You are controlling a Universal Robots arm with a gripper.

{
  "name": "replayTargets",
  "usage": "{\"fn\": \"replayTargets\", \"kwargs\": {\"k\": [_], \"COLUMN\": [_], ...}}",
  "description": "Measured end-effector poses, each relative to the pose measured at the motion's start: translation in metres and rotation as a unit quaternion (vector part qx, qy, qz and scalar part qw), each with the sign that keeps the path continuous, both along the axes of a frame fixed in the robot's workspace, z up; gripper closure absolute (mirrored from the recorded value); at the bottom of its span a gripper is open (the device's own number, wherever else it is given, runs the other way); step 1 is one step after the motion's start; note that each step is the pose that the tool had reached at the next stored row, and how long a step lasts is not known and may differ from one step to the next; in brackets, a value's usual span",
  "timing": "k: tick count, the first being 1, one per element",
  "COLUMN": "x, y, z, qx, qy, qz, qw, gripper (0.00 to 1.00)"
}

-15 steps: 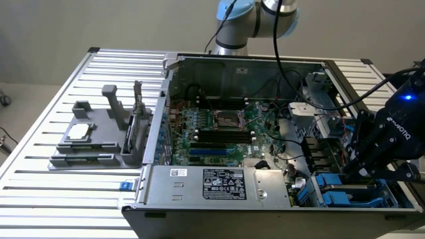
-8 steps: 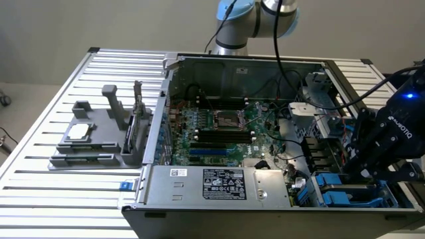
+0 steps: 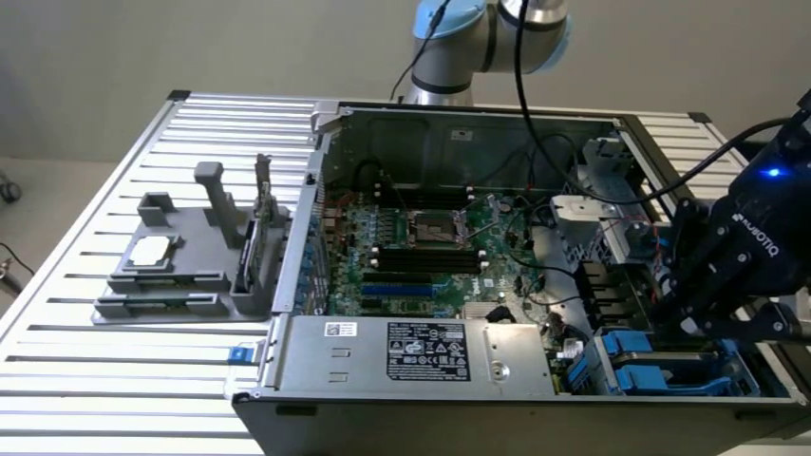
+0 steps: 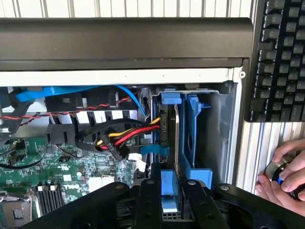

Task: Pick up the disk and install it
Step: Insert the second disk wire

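Slatted metal tabletop (image 3: 114,380) carries an open computer case (image 3: 507,237) lying on its side, with a gray parts stand (image 3: 190,256) beside it toward the exterior view's left. We see the green circuit board (image 3: 431,247) in the middle of the case and a silver power supply box (image 3: 419,351) along its near edge.

Our gripper (image 4: 169,191) is down in the drive bay corner of the case, at the exterior view's right. In the wrist view its black fingers (image 4: 147,200) stand on either side of the blue edge of the disk (image 4: 177,143), which sits on edge in the blue bay slots (image 3: 659,366). We cannot tell whether the fingers press on the blue frame or merely flank it.

We judge the task to be far along: the disk is already inside the case, standing in its slot. Whether it is fully seated we cannot say.

Outside the case lie a black keyboard (image 4: 281,57) and a person's hand (image 4: 286,176).
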State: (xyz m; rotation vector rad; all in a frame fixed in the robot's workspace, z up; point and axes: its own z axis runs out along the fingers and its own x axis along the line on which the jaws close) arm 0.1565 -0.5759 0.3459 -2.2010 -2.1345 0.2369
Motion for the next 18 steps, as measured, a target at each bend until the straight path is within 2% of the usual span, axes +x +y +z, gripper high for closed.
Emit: {"fn": "replayTargets", "kwargs": {"k": [4,8,13,18], "x": [-0.0067,-0.0102,-0.0108,-0.0109], "y": [0.001,0.0031,0.0038,0.0046], "z": [0.0028,0.0046,0.0049,0.005], "qx": [0.0001,0.0001,0.0002,-0.001], "qy": [0.0,0.0,0.0,0.0], "qz": [0.002,0.003,0.003,0.003], "qw": [1.0,1.0,1.0,1.0], "gripper": [0.75,0.89,0.89,0.89]}}
